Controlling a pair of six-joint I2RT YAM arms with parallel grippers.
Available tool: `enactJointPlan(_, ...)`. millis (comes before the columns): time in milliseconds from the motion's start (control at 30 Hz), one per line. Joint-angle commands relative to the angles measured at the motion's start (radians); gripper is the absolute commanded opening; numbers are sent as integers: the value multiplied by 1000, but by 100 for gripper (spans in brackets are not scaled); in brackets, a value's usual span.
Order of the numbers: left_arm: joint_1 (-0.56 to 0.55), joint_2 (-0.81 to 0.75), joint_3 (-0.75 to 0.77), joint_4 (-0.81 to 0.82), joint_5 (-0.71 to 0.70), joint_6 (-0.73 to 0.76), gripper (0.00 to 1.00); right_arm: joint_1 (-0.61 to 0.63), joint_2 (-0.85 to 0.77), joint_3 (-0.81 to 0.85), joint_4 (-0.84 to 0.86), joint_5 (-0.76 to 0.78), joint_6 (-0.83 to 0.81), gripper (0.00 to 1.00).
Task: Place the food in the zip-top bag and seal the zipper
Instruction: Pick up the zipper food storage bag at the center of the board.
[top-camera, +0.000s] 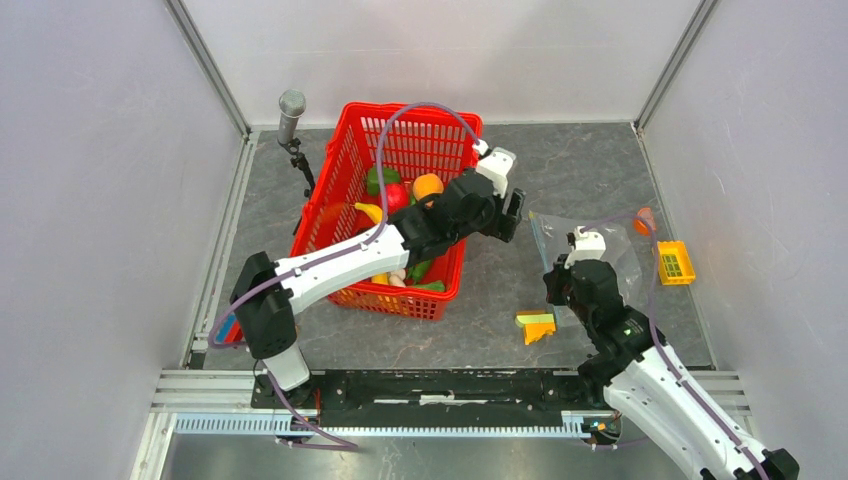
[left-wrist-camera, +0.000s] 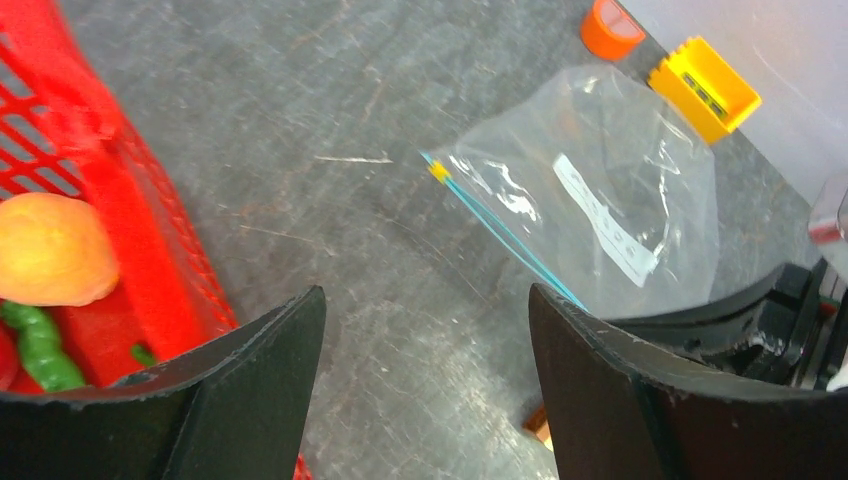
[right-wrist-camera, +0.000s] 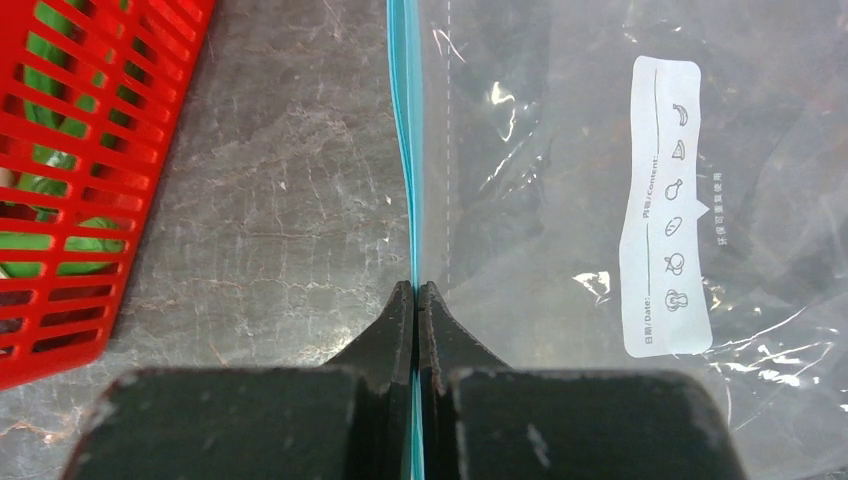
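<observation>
The clear zip-top bag (top-camera: 600, 245) is right of the basket, its zipper edge held up off the table, and nothing shows inside it. My right gripper (right-wrist-camera: 415, 290) is shut on the bag's blue zipper (right-wrist-camera: 405, 150) near its middle; from above this gripper (top-camera: 556, 285) sits at the bag's left edge. My left gripper (left-wrist-camera: 425, 295) is open and empty, over bare table between the basket and the bag (left-wrist-camera: 600, 200); from above it (top-camera: 515, 215) is beside the basket's right rim. The food lies in the basket: an orange (top-camera: 428, 186), a red apple (top-camera: 397, 196), a banana (top-camera: 370, 212) and green peppers (top-camera: 380, 178).
The red lattice basket (top-camera: 350, 130) stands centre-left. A yellow crate (top-camera: 676, 262) and a small orange cup (top-camera: 645, 220) sit right of the bag. A yellow-green-orange block stack (top-camera: 537, 326) lies near my right arm. A microphone stand (top-camera: 292, 110) is at the back left.
</observation>
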Motion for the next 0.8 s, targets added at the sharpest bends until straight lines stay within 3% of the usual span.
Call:
enactJointPlan(0, -38, 46, 30, -161, 83, 20, 81, 4, -19, 81, 12, 28, 3, 0)
enactJointPlan(267, -42, -51, -98, 73, 207, -188, 70, 5, -119, 107, 14, 35, 42, 0)
enactJointPlan(400, -43, -37, -95, 92, 233, -225, 68, 5, -148, 119, 6, 20, 59, 0)
enactJointPlan(767, -60, 35, -47, 183, 226, -315, 73, 4, -221, 87, 12, -54, 44, 0)
